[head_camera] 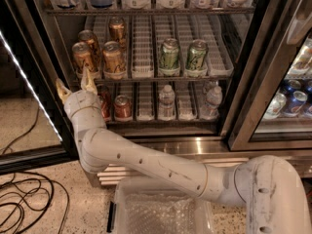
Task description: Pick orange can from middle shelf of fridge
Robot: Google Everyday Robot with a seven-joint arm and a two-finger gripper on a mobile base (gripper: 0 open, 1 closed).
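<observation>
Speckled floor (pixel 73 213) lies nearest, with black cables (pixel 19 194) looped at my left and a clear plastic bin (pixel 161 208) just below me. From the lower right, my white arm (pixel 146 162) reaches up and leftward into the open fridge (pixel 243 91).

The jaws sit at the left end of the middle shelf (pixel 146 78), about level with its front rail. They are spread wide and hold nothing. One tan fingertip (pixel 88 79) shows just above the rail, against the lower part of the orange can (pixel 83 57). The other points out toward the dark door frame. Whether the inner fingertip touches rail or can, I cannot tell.

The can stands upright at the front of the leftmost lane, close beside a second orange one (pixel 113 58), with two more behind. Green cans (pixel 170 55) stand further right.

My judgement of the risks: coming in this low, a finger could catch the rail. Spread this wide, the jaws could shove the neighbouring can or tip mine backward. The outer finger could strike the frame.
</observation>
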